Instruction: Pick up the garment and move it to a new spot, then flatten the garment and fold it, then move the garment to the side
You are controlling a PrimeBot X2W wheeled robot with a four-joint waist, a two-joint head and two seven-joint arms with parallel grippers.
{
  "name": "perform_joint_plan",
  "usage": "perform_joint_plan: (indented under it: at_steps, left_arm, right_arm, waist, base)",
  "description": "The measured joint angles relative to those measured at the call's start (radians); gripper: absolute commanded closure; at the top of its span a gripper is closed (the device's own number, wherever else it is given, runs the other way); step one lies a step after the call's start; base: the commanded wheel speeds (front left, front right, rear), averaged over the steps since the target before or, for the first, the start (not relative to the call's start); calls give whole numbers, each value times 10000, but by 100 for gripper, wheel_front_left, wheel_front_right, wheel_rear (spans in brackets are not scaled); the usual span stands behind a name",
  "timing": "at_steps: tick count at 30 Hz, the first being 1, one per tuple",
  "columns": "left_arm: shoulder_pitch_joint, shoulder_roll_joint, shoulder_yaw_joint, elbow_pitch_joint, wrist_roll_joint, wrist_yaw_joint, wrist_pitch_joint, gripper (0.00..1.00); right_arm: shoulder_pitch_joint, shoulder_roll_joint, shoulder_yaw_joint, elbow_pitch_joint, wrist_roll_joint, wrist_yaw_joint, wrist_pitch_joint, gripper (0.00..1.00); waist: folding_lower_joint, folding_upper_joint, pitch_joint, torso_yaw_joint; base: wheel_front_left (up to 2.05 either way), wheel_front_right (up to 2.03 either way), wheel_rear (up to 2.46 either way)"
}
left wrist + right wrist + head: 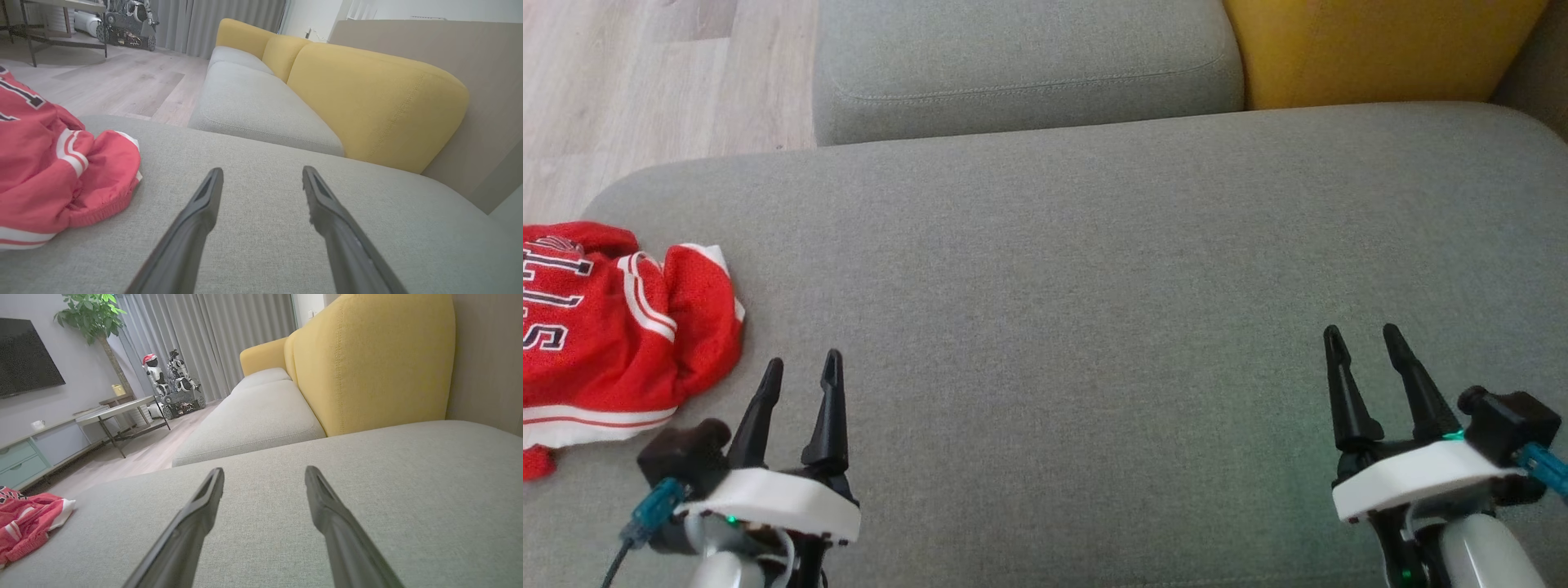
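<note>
We observe the red garment [613, 327] crumpled at the left edge of the grey cushion [1094, 286]. The left gripper [804, 361] and right gripper [1361, 331] hover at the near edge, fingers spread wide, holding nothing.

Dark, white-edged letters, seemingly "LLS", run sideways across the red garment [613, 327] at the sofa cushion's [1094, 310] left edge; the rest is cut off.

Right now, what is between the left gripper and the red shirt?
Nothing but bare grey cushion. The head view shows the open left gripper beside the red shirt, not touching it.
</note>
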Motion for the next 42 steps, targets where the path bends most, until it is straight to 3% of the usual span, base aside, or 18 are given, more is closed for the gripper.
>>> perform_joint_plan:
  at_steps: [25, 42]
  left_arm:
    - [58, 82, -297, -35, 2909, 359, -690, 0]
    - [258, -19, -165, 510, 2928, 374, -777, 0]
  right_arm:
    - [66, -44, 182, -111, -2610, 0, -512, 0]
    - [226, 213, -31, 48, -2180, 0, -523, 0]
  waist:
    - [0, 0, -71, -4]
    - [0, 0, -52, 37]
  base:
    - [0, 0, 0]
    - [0, 0, 0]
